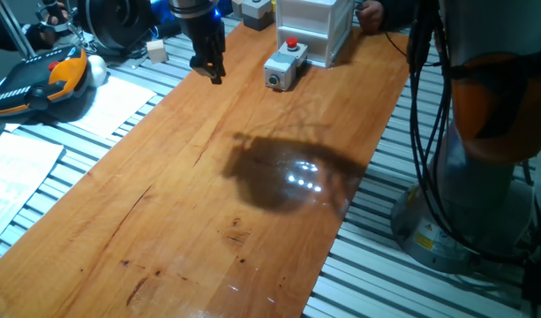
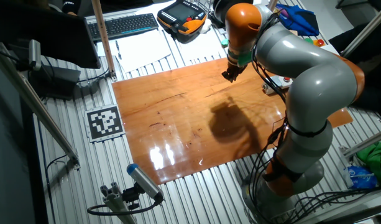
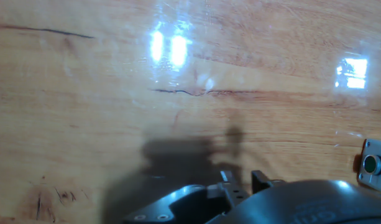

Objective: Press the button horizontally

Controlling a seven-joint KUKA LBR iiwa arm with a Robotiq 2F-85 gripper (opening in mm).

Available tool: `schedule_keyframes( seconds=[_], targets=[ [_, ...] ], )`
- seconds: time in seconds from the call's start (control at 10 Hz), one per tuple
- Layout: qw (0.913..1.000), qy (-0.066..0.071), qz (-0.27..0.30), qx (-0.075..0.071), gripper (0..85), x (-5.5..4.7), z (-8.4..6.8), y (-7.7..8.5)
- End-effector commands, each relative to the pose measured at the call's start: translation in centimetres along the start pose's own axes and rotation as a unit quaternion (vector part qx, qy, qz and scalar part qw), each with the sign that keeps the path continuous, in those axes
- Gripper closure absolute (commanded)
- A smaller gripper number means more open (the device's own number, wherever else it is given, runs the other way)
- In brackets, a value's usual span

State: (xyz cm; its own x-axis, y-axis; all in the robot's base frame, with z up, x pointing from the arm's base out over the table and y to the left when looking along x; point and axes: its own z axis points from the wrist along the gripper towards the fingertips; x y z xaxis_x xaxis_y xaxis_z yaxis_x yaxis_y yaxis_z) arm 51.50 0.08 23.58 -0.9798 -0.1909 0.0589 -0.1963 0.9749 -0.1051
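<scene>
The black two-finger jaws [image 1: 210, 71] hang tips-down well above the polished wooden counter [image 1: 208, 203], near its far edge; whether they are open or shut cannot be told, and they hold nothing. Above them the grey-and-orange arm [image 2: 302, 81] bends over the counter from its base beside the counter's long edge. The small light-grey rectangular button box with a red round cap [image 1: 284, 64] lies near the far corner, apart from the jaws, a dark round part on its near end. It touches the front of a white translucent drawer box [image 1: 314, 26].
</scene>
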Motion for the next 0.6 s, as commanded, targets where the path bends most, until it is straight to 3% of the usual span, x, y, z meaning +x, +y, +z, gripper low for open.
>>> schedule_keyframes(
  seconds=[0.0,0.1,0.2,0.4,0.5],
  targets=[
    [0.9999,-0.003,0.013,-0.003,85.0,0.00,-0.01,-0.01],
    [0.9991,-0.031,0.027,-0.012,85.0,0.00,-0.01,-0.01],
    [0.9970,-0.049,0.040,-0.046,85.0,0.00,-0.01,-0.01],
    [0.9948,-0.025,0.086,-0.049,85.0,0.00,-0.01,-0.01],
    [0.9939,-0.011,0.102,-0.040,85.0,0.00,-0.01,-0.01]
  ],
)
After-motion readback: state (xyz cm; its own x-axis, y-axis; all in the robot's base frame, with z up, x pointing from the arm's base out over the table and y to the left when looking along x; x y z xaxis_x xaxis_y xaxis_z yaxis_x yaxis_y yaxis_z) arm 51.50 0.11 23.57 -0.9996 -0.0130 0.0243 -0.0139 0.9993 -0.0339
